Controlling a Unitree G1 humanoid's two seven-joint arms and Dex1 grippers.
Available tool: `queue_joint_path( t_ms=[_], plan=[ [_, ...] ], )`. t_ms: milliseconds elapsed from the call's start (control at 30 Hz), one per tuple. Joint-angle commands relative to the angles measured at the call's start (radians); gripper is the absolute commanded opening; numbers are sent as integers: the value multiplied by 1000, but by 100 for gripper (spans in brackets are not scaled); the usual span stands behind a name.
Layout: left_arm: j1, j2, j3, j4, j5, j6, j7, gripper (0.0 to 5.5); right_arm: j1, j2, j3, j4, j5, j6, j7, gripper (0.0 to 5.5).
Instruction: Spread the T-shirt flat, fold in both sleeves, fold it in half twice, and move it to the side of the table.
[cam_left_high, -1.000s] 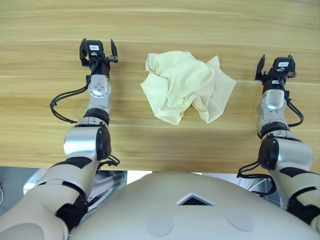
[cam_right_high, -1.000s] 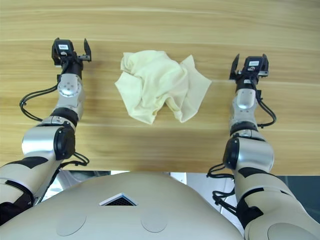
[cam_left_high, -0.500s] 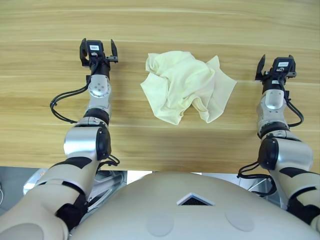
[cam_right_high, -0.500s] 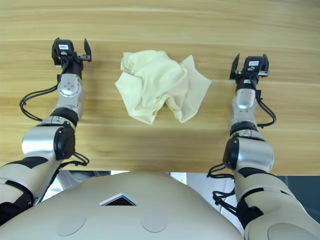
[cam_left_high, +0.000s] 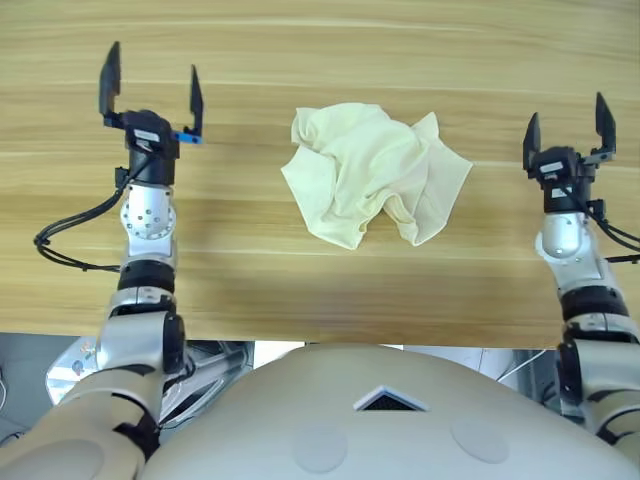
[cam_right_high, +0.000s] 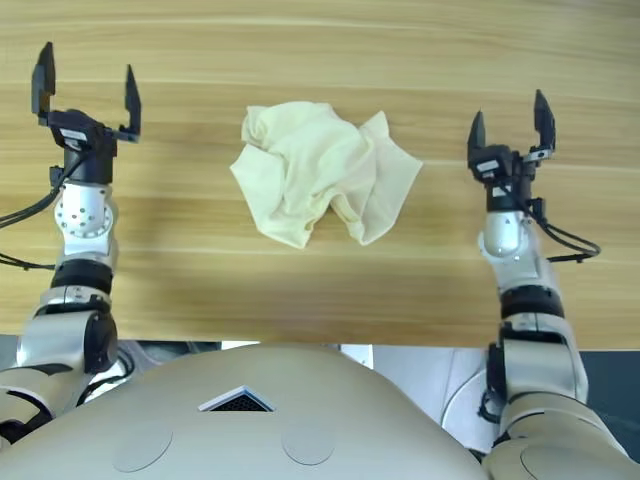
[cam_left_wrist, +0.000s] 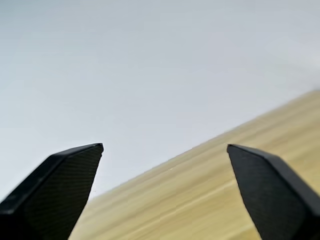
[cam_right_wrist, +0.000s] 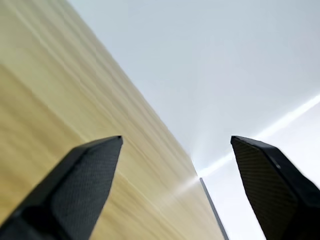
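Fingers (cam_left_high: 107, 80) spread wide on both grippers, nothing held. Head view: crumpled T-shirt (cam_left_high: 370, 170) at mid table (cam_left_high: 320, 40), btwn left gripper (cam_left_high: 153, 60) & right gripper (cam_left_high: 567, 110); right one nearer. Wrist views: tips apart over wood.

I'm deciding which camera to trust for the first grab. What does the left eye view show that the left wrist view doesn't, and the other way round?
Left eye view: the crumpled pale yellow T-shirt in the middle of the wooden table, with the left gripper and the right gripper on either side, both apart from it. Left wrist view: a plain pale background beyond the table's edge. Shared: the table's wood grain and the left gripper's black jaws, open and empty.
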Motion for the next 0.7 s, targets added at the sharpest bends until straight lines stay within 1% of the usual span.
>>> queue_joint_path(
  t_ms=[33, 67, 167, 233, 333, 433, 533, 600, 700],
  plan=[
    [132, 95, -114, -130, 42, -39, -151, 460, 136, -134, 12, -79, -18, -7, 114, 402],
    [164, 120, -142, -161, 50, -38, -190, 460, 170, -158, 15, -107, -8, -8, 156, 402],
    [271, 212, -210, -278, 88, 5, -304, 460, 330, -223, 51, -311, 23, 45, 362, 402],
    [325, 262, -230, -356, 125, 41, -354, 460, 418, -257, 59, -447, 36, 98, 477, 402],
    [374, 314, -235, -500, 172, 103, -403, 460, 484, -279, 75, -596, 17, 163, 598, 402],
    [384, 362, -223, -614, 275, 161, -435, 460, 484, -288, 104, -715, -1, 195, 687, 402],
    [365, 386, -231, -681, 327, 193, -456, 460, 438, -294, 130, -769, -5, 201, 754, 402],
    [309, 373, -258, -682, 403, 208, -451, 460, 394, -294, 149, -766, -16, 199, 784, 402],
    [241, 331, -294, -681, 536, 242, -401, 460, 362, -297, 165, -756, -24, 186, 809, 402]
  ],
)
